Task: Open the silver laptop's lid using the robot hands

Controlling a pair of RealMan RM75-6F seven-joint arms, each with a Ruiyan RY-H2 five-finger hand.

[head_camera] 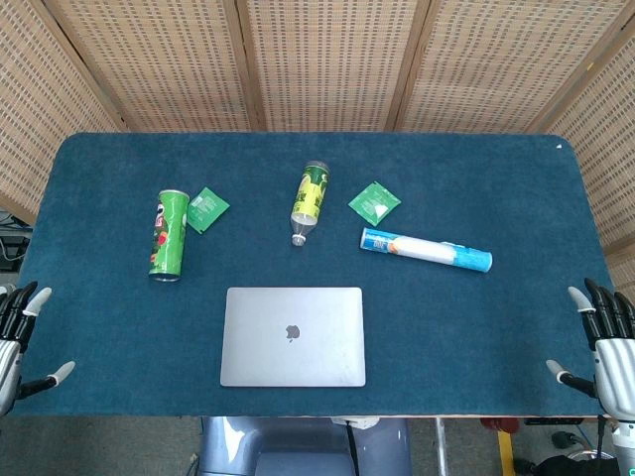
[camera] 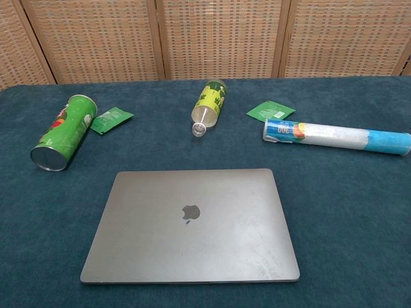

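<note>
The silver laptop [head_camera: 293,336] lies flat on the blue bench [head_camera: 476,337], close to the near edge and in the middle. Its lid is shut, with the little apple mark facing up. In the chest view the laptop [camera: 191,224] fills the near part of the picture, and nothing touches it.

The left robot hand [head_camera: 18,337] sits at 9 o'clock from the laptop, out at the bench's left edge and well apart from it. Its fingers [head_camera: 30,297] are spread and it holds nothing. The right robot hand [head_camera: 603,342] sits at 3 o'clock from the laptop, at the bench's right edge, also well apart. Its fingers [head_camera: 593,297] are spread too, and it holds nothing. Neither hand shows in the chest view.

Farther back, at about 10 o'clock from the laptop, a green chip can [head_camera: 169,234] lies on its side, with its metal end toward the near side. Just beside it lies a small green packet [head_camera: 207,209]. At 12 o'clock a bottle [head_camera: 309,201] with a yellow-green label lies on its side, its cap end pointing toward the laptop. At about 1 o'clock is a second green packet [head_camera: 374,202]. Near it, at 2 o'clock, a long blue and white tube [head_camera: 427,250] lies flat.
</note>
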